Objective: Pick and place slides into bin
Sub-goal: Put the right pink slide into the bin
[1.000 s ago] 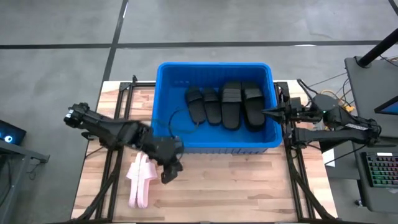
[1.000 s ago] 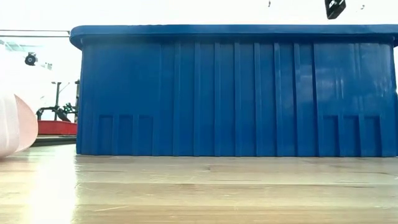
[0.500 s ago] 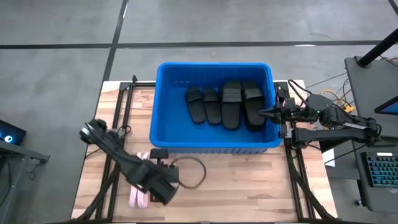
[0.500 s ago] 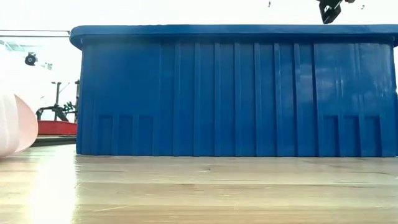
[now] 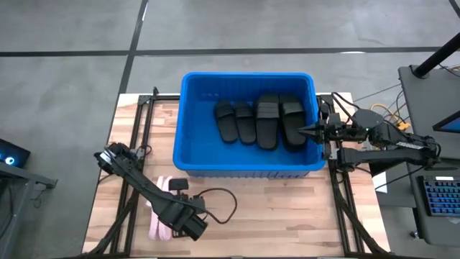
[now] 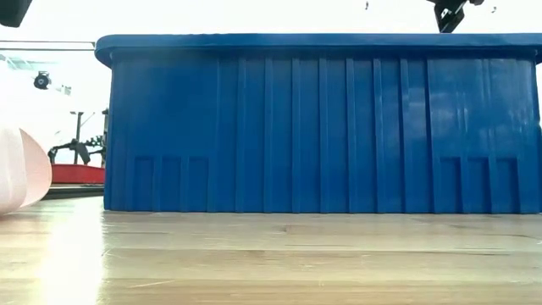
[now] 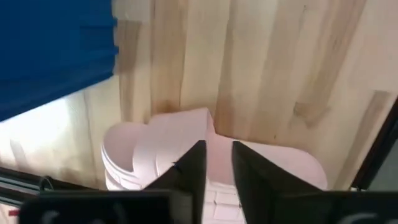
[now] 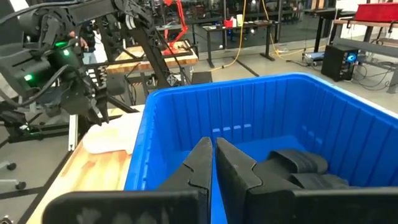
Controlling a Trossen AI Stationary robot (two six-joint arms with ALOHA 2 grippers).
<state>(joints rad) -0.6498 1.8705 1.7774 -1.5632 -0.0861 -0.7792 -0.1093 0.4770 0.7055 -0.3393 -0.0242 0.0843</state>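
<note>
The left gripper (image 7: 216,163) hovered slightly parted, empty, above pale pink rubber slides (image 7: 155,149) (beside the blue plastic bin (image 5: 188,122)); right gripper (image 8: 213,163) shut, empty.

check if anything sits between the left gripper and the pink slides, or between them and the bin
Nothing visible blocks either. The left gripper hangs right over the pink slides, fingers slightly apart. Only bare table lies between the slides and the bin, though its tall near wall must be cleared.

A glossy, smooth blue plastic bin (image 5: 188,155) with ribbed walls sits on a pale wooden table (image 5: 287,208) with visible grain. Matt black rubber slides (image 5: 259,121) lie inside; smooth, pale pink rubber slides (image 7: 161,149) rest on the wood.
</note>
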